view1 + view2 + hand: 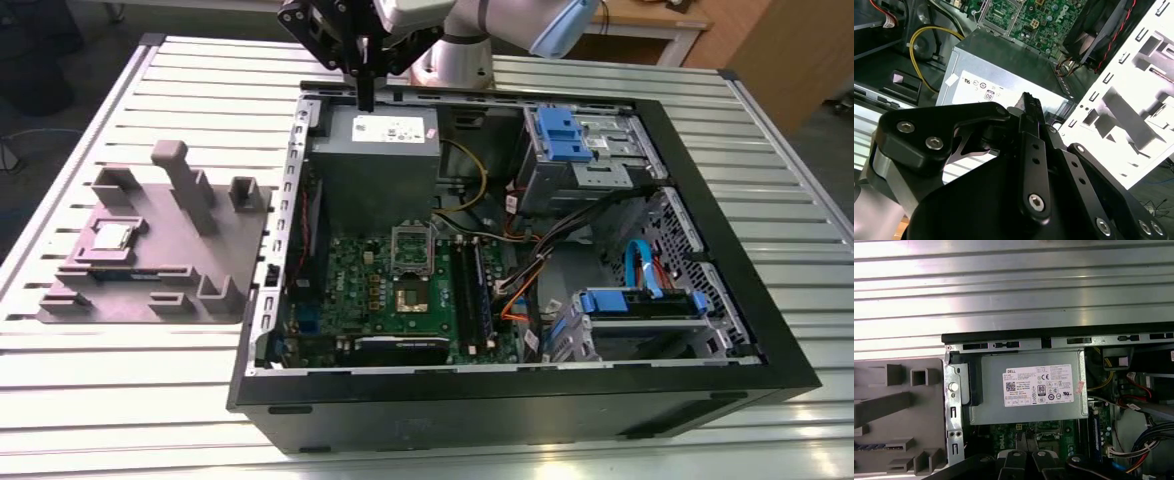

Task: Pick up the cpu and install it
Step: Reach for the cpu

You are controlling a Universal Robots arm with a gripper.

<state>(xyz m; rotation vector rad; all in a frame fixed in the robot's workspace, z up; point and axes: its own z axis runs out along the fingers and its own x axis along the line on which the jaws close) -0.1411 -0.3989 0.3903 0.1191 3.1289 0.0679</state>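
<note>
The exterior view is mounted high, off the arm. It faces obliquely down on the whole open computer case (521, 400) and the slatted table (134, 400) from moderate range. The first wrist view faces straight down over the case's rear wall. The second wrist view sits close behind the pincer (1031, 102) and looks obliquely past it. All three views share the power supply (374, 165) (1004, 75) (994, 410).

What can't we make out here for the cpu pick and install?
- cpu, exterior view: too small to read its orientation in the tray.
- socket, exterior view: too small to tell whether its latch is open.
- tray, first wrist view: cut off by the picture's edge.
- power supply, second wrist view: part hidden behind the gripper.
</note>
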